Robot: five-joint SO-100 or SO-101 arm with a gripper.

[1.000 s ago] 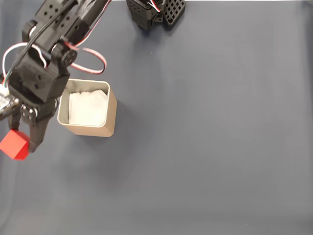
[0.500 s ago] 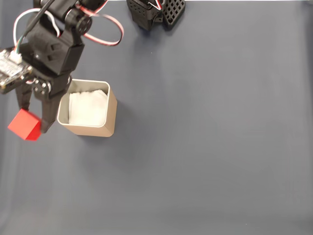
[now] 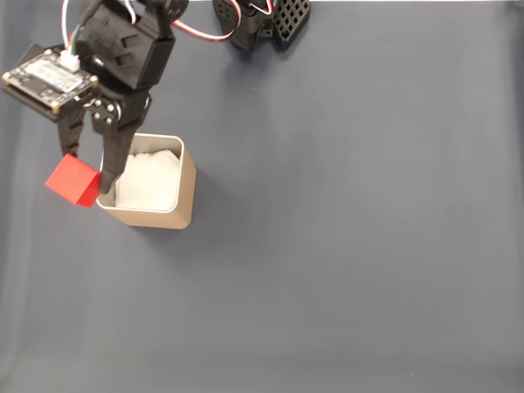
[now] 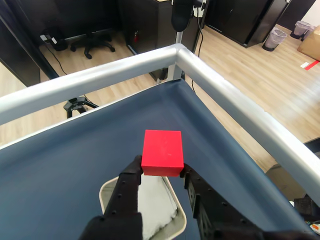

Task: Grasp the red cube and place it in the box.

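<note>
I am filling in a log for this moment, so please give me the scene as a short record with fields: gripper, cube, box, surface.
gripper: black two-finger gripper, shut on the cube, raised above the table
cube: small bright red cube, held between the fingertips, beside the box's left rim in the fixed view, not yet over the opening
box: tan square container with white padding, upright
surface: dark blue-grey table cover

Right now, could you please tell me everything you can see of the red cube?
The red cube is a small, solid-looking block with plain, matte, bright red faces and crisp edges. It is held off the table, pinched between the two black fingers of the gripper, which touch its opposite sides. In the fixed view it sits tilted, just left of the box, beside the left rim rather than over the opening. In the wrist view the cube shows a clean top face, with the box's white padding below and behind it.
</note>
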